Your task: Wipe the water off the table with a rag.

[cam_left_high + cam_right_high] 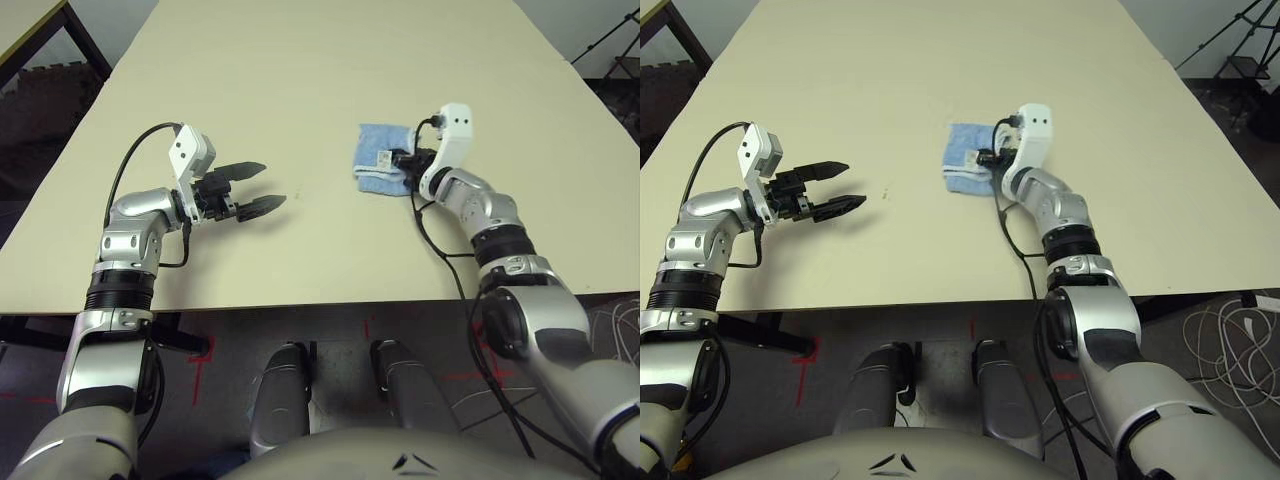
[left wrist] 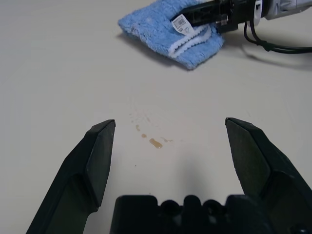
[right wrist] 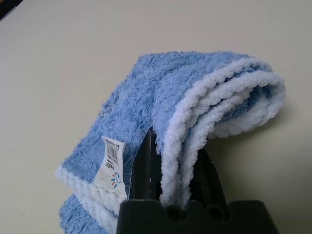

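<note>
The counter (image 1: pixel 330 60) is a broad pale top, and what matters on it is a gap: the rag (image 1: pixel 378 158) sits a little right of centre in the near half, while the water (image 2: pixel 155 143) — a small cluster of orange-brown drops — lies a short way to its left, near the middle, just in front of the left end effector's tips.

The right arm reaches forward from the near edge, wrist nearly level, and the right end effector (image 3: pixel 175 170) is clamped on the rag's folded edge, the cloth bunched between its fingers with the white label (image 3: pixel 113 168) hanging beside them. The rag's long axis runs roughly along the arm.

The left end effector (image 1: pixel 262 187) hovers with its fingers spread apart and empty, pointing toward the right edge. It is nearer the drops, but the next move likely means carrying the rag away from them, to the right.
</note>
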{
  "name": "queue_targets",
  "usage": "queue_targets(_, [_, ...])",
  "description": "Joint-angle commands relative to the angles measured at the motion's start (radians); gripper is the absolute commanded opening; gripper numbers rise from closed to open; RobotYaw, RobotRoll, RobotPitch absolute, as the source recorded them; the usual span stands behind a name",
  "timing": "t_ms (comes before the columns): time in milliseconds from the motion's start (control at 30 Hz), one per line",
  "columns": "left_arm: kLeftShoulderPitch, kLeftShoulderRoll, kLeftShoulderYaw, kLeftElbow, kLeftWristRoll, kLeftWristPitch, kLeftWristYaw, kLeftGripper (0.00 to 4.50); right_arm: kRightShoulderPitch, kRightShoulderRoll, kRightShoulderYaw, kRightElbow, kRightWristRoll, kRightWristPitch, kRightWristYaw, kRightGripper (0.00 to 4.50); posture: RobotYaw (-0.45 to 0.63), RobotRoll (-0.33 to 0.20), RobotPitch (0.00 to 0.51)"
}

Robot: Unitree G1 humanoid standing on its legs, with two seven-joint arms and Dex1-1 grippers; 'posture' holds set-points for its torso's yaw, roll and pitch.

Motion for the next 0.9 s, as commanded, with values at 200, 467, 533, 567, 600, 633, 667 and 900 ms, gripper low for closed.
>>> queue_targets(200, [-0.004, 0.002, 0.001, 0.007, 0.005, -0.007, 0.001, 4.5, -0.048, -0.123, -0.035, -0.066, 0.053, 0.068, 0.123, 0.02, -0.16, 0.0, 0.149])
queue_targets(467, [-0.011, 0.0, 0.001, 0.025, 0.009, -0.013, 0.004, 4.5, -0.085, -0.386, -0.015, -0.122, 0.047, 0.215, 0.298, 0.02, -0.17, 0.0, 0.151])
queue_targets(533, [-0.013, -0.002, 0.0, 0.028, 0.009, -0.014, 0.004, 4.5, -0.085, -0.434, -0.002, -0.125, 0.041, 0.247, 0.338, 0.02, -0.17, 0.0, 0.151])
queue_targets(567, [-0.014, -0.003, -0.001, 0.029, 0.01, -0.015, 0.004, 4.5, -0.082, -0.45, 0.003, -0.124, 0.039, 0.258, 0.354, 0.02, -0.18, 0.0, 0.15])
queue_targets(600, [-0.015, -0.004, -0.002, 0.032, 0.01, -0.016, 0.004, 4.5, -0.078, -0.468, 0.01, -0.12, 0.036, 0.271, 0.373, 0.02, -0.18, 0.0, 0.15])
queue_targets(633, [-0.017, -0.005, -0.003, 0.034, 0.011, -0.017, 0.004, 4.5, -0.074, -0.481, 0.016, -0.116, 0.032, 0.281, 0.388, 0.02, -0.18, 0.0, 0.15])
queue_targets(667, [-0.019, -0.006, -0.003, 0.037, 0.012, -0.018, 0.004, 4.5, -0.068, -0.491, 0.022, -0.114, 0.029, 0.291, 0.404, 0.02, -0.18, 0.0, 0.15])
queue_targets(900, [-0.031, -0.008, -0.007, 0.057, 0.016, -0.027, -0.001, 4.5, -0.029, -0.508, 0.068, -0.102, 0.012, 0.336, 0.497, 0.02, -0.18, 0.0, 0.148])
